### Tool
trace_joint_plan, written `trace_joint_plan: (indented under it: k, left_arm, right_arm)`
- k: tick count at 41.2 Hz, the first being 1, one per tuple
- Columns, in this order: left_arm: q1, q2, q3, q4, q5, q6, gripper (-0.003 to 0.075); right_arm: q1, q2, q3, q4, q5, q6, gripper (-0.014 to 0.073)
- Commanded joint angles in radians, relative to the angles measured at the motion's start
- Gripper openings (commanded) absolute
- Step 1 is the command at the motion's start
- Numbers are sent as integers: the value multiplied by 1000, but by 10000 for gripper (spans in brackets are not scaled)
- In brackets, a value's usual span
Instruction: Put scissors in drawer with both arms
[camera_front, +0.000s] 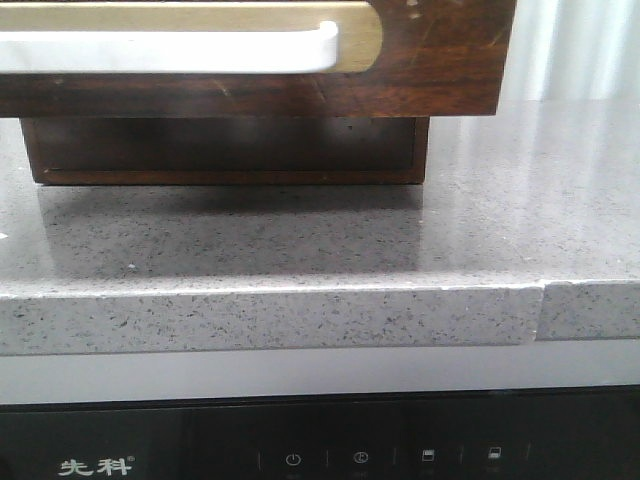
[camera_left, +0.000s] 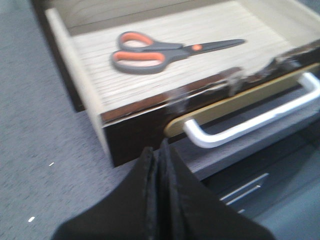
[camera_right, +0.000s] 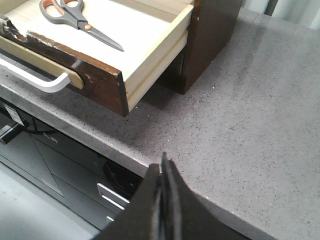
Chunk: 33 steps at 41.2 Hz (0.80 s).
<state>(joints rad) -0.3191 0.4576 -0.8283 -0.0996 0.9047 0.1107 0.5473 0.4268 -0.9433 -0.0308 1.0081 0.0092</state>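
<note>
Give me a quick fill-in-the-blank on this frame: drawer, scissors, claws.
1. The scissors lie inside the ____ drawer.
2. The drawer's handle is coloured ____.
3. Both the left claw and the right claw have their fingers ____.
4. The drawer unit stands on a speckled ____ countertop.

Missing words: open; white; shut; grey

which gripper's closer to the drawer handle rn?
Left. The left gripper, shut, sits just in front of the drawer front, beside the white handle. The right gripper, also shut, is off past the drawer's corner, over the countertop.
</note>
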Motion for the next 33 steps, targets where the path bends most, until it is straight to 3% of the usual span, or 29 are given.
trace_joint_plan:
  k: [1,9,18,25,33]
  left_arm:
    - [86,-53,31,12,-109,-9,-20]
    - [211,-255,287,27,-394,-9,-20]
    - [246,-442,630,27,-701,-9,-20]
    - [252,-477,798,13,-846,-9,-20]
    - [252,-479,857,-1,-925,-9,-20]
  right_arm:
    - [-5,10,-20,-12,-72,-9,-68]
    - [-5,10,-20,-12,-72,-9,-68]
    - [-5,10,-20,-12,-72,-9,-68]
    - [-5,10,-20,-12,-71,-9,-68]
    - [-5,10,-20,-12,-71,-9,-68]
